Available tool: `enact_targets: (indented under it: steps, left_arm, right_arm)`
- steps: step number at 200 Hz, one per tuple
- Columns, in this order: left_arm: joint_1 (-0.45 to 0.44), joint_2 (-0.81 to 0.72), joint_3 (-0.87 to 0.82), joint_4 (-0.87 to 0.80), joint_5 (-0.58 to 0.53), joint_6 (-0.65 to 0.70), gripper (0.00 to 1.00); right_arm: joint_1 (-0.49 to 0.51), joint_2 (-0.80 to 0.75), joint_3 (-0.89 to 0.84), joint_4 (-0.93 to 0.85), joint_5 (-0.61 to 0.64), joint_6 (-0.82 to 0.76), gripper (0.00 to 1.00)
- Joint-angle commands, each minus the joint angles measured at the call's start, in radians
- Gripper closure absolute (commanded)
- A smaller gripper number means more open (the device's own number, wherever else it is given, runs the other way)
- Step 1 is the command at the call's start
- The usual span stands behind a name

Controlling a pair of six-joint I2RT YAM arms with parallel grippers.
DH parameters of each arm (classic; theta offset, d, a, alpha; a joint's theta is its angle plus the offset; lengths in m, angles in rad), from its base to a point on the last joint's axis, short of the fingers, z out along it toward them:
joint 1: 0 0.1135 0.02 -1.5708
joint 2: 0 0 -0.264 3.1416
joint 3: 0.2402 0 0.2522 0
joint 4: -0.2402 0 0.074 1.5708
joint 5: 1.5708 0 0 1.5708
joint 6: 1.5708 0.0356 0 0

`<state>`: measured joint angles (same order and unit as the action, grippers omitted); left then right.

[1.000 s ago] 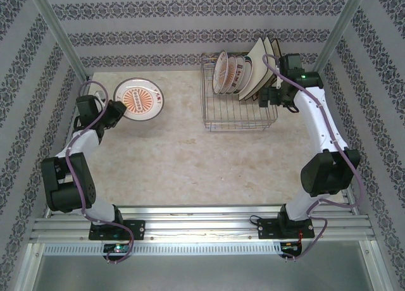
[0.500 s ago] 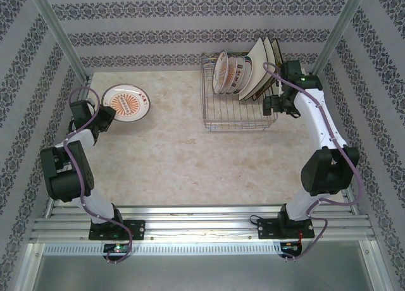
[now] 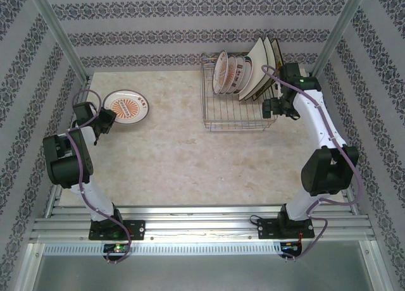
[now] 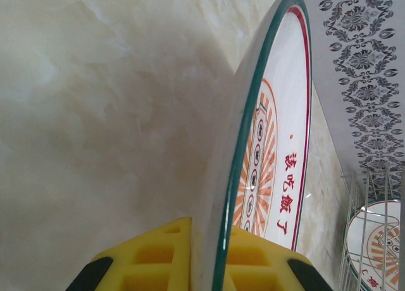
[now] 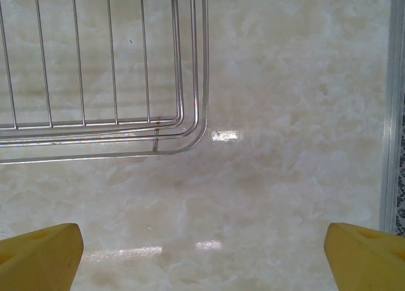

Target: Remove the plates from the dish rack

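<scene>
Teal-rimmed plate (image 4: 278, 145) in left claw (image 3: 106, 117), further left than a second ago; right claw (image 5: 202, 250) wide beside dish rack (image 5: 197, 107).

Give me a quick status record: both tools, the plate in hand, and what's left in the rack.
left tool: shut on held plate by its rim, far-left side of table
held plate: round, orange pattern, teal rim, outside the rack
right tool: open, empty, over table beside dish rack corner
dish rack: round plates and square plates standing inside
</scene>
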<state>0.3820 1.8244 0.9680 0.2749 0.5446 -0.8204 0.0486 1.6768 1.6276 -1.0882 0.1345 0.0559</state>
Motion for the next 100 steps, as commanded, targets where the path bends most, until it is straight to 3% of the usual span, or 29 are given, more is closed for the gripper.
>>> enact_targets:
  steps: [1, 100]
  left_arm:
    - [0.014, 0.009, 0.038, 0.058, 0.006, 0.003, 1.0]
    - [0.033, 0.087, 0.087, 0.045, -0.007, 0.012, 1.0]
  right_arm:
    - [0.009, -0.023, -0.003, -0.004, 0.019, -0.011, 0.02]
    - [0.013, -0.019, 0.009, -0.002, 0.012, -0.014, 0.02]
